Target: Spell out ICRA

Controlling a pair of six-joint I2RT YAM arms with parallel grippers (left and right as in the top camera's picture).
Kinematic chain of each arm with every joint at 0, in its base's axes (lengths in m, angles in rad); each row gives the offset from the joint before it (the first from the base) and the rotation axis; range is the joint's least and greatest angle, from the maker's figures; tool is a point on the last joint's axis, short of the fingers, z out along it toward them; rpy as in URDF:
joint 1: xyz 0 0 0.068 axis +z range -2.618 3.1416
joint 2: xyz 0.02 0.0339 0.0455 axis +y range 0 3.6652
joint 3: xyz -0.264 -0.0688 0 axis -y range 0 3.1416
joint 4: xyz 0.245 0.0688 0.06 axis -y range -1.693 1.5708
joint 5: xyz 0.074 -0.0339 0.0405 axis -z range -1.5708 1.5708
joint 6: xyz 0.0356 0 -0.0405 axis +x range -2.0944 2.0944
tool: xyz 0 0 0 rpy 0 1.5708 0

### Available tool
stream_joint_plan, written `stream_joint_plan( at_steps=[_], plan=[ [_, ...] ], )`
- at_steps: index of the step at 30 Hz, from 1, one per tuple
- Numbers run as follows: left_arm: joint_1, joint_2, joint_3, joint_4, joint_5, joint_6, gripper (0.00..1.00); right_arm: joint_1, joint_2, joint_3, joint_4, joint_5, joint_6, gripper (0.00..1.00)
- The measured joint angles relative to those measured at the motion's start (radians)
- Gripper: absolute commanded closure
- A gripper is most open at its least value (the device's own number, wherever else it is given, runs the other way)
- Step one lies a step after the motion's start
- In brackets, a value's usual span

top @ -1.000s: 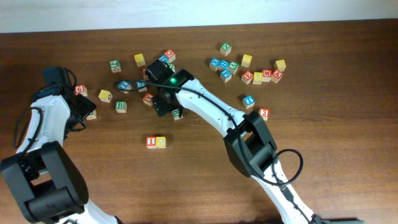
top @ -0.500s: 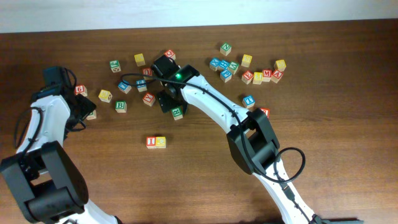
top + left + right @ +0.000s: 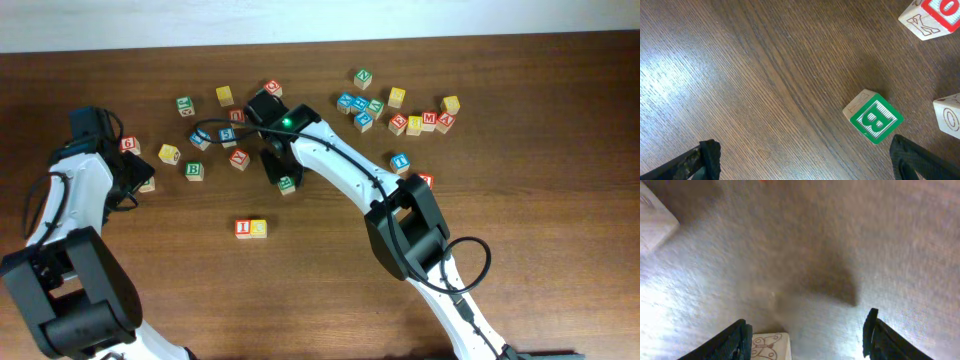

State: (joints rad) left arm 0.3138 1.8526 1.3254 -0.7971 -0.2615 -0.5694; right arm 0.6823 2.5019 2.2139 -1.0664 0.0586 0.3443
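A red I cube (image 3: pixel 243 228) and a yellow C cube (image 3: pixel 259 228) sit side by side on the table. A green-printed cube (image 3: pixel 287 184), its letter too small to read, lies at the tips of my right gripper (image 3: pixel 277 170). In the right wrist view my gripper (image 3: pixel 807 340) is open, and a cube face with a butterfly drawing (image 3: pixel 771 347) sits just inside the left finger. My left gripper (image 3: pixel 133 176) is open and empty at the far left, also seen in its wrist view (image 3: pixel 805 160). The red A cube is in the cluster at the back right.
Loose letter cubes (image 3: pixel 228 135) lie scattered behind the right gripper and in a cluster at the back right (image 3: pixel 415 122). A green B cube (image 3: pixel 873 120) lies near the left gripper's right finger and also shows in the overhead view (image 3: pixel 194 171). Two more cubes (image 3: pixel 927 17) lie beyond.
My right gripper has moved slightly right beside the green-printed cube. The left arm has not moved.
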Motion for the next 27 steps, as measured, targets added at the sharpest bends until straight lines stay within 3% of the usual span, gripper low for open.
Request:
stream_joint_plan(
  at_steps=[5, 8, 12, 15, 17, 19, 27],
  plan=[
    [0.000, 0.000, 0.000, 0.000, 0.000, 0.000, 0.01, 0.000, 0.000, 0.000, -0.026, -0.019, -0.001, 0.34],
    [0.000, 0.000, 0.000, 0.000, 0.000, 0.000, 0.01, 0.000, 0.000, 0.000, -0.014, -0.027, -0.001, 0.21],
    [0.000, 0.000, 0.000, 0.000, 0.000, 0.000, 0.01, 0.000, 0.000, 0.000, -0.018, -0.119, -0.079, 0.20],
    [0.000, 0.000, 0.000, 0.000, 0.000, 0.000, 0.01, 0.000, 0.000, 0.000, -0.047, -0.189, -0.151, 0.29],
    [0.000, 0.000, 0.000, 0.000, 0.000, 0.000, 0.01, 0.000, 0.000, 0.000, -0.066, -0.209, -0.181, 0.49],
    [0.000, 0.000, 0.000, 0.000, 0.000, 0.000, 0.01, 0.000, 0.000, 0.000, -0.075, -0.216, -0.201, 0.60],
    [0.000, 0.000, 0.000, 0.000, 0.000, 0.000, 0.01, 0.000, 0.000, 0.000, -0.093, -0.134, -0.197, 0.64]
  ],
)
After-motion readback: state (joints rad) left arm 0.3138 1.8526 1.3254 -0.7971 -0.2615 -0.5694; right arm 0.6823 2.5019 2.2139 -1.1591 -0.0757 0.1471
